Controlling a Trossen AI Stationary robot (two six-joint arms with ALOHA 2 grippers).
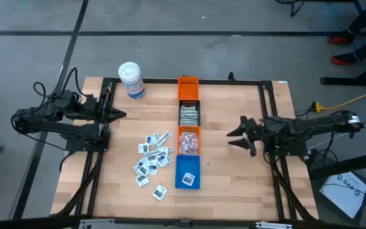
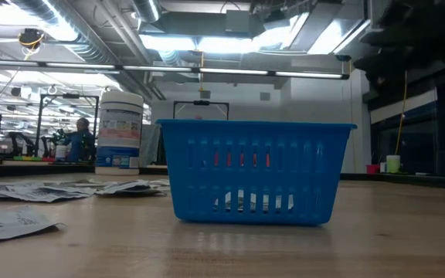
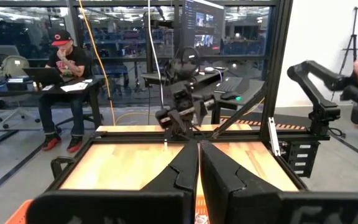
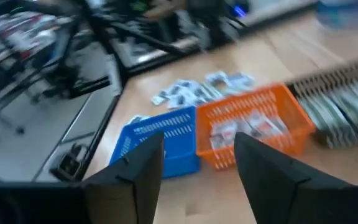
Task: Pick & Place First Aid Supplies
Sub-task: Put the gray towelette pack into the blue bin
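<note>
The first aid supplies (image 1: 152, 159) are small white packets scattered flat on the wooden table, left of a row of bins; they also show in the right wrist view (image 4: 197, 90). More packets lie inside the near orange bin (image 1: 189, 140) and the blue bin (image 1: 187, 172). My right gripper (image 1: 234, 135) hovers open to the right of the row, pointing at the orange bin (image 4: 253, 127) and the blue bin (image 4: 160, 140), with nothing between its fingers. My left gripper (image 1: 121, 115) waits shut at the table's left side, pointing level across the table.
A black bin (image 1: 189, 114) holding pale strips and a far orange bin (image 1: 188, 86) complete the row. A white tub with a blue label (image 1: 131, 79) stands at the far left. A black frame (image 1: 269, 102) borders the table. A person sits at a desk beyond it (image 3: 67, 68).
</note>
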